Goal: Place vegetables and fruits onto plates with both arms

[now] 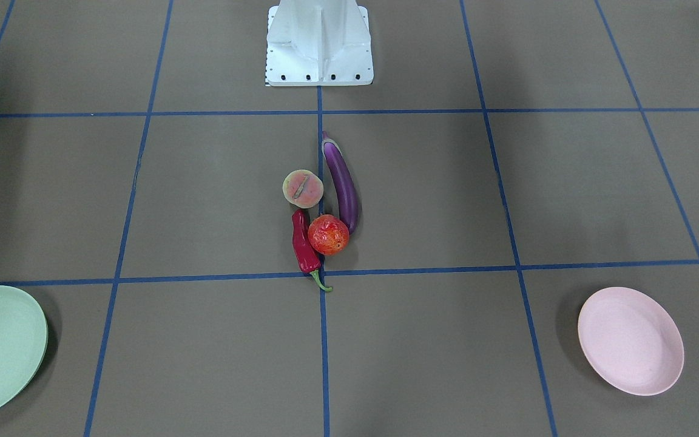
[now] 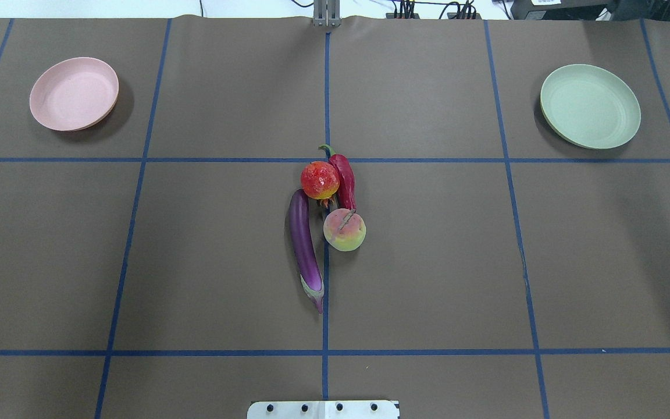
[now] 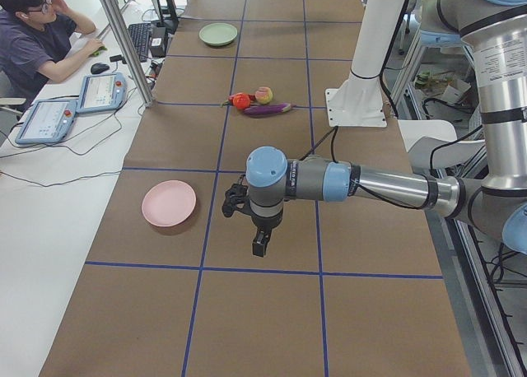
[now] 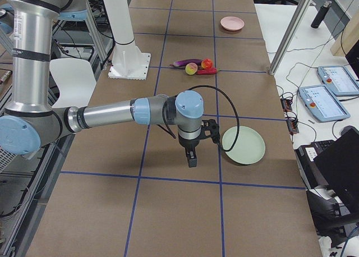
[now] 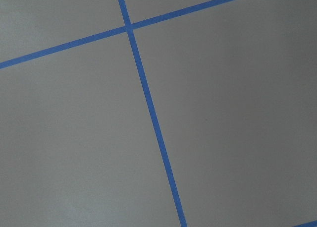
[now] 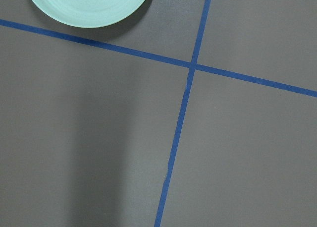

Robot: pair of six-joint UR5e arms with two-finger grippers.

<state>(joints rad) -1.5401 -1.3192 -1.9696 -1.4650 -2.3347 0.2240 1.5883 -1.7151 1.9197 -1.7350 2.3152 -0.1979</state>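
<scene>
Eggplant (image 2: 305, 244): lies on the table (image 2: 195, 262) along the centre tape line (image 2: 325, 87), dark cap toward the robot's base (image 2: 323, 409).

Red-orange fruit (image 2: 320, 180): sits at the eggplant's rounded far end, touching it.

Chili (image 2: 345, 177): lies just past that fruit on the side away from the eggplant, green stem pointing away from the robot.

Peach (image 2: 344, 230): sits just beside the eggplant's middle, toward the robot's right; cannot tell if touching.

Pink plate (image 2: 73, 93): well apart from the eggplant, far off toward the robot's left.

Green plate (image 2: 590, 106): well apart from the eggplant, far off toward the robot's right.

Left gripper (image 3: 259, 244): hangs over the table pointing down, well apart from the eggplant, nearer the pink plate. Seen only from the side; cannot tell whether fingers are apart or together.

Right gripper (image 4: 192, 157): hangs pointing down, well apart from the eggplant, near the green plate. Finger spacing likewise cannot tell.
</scene>
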